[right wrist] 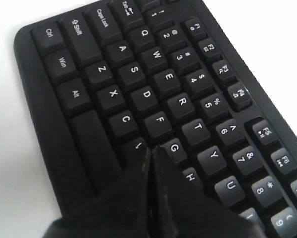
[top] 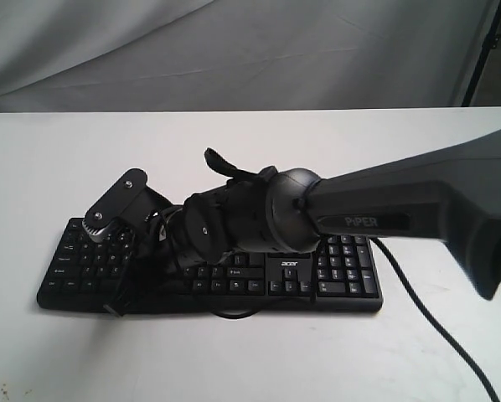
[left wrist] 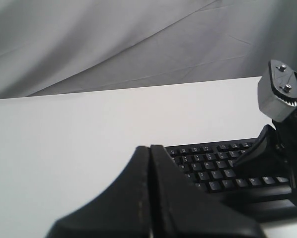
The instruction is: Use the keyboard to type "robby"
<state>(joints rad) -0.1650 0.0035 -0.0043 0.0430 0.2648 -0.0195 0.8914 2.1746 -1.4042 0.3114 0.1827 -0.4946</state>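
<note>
The black keyboard (top: 344, 270) with its white acer logo lies across the white table. My right arm (top: 384, 209) reaches over it from the right, and its wrist hides the fingertips in the exterior view. In the right wrist view my right gripper (right wrist: 151, 148) is shut, with its tip low over the keyboard (right wrist: 138, 89) where the V, F and G keys meet. I cannot tell whether it touches a key. In the left wrist view my left gripper (left wrist: 149, 147) is shut on nothing and sits off the left end of the keyboard (left wrist: 213, 168).
My right arm's thin black cable (top: 435, 327) runs across the keyboard's right end toward the front right. The grey camera block (left wrist: 277, 94) on the right wrist hangs above the keys. Grey cloth (top: 234, 50) backs the white table (top: 58, 151).
</note>
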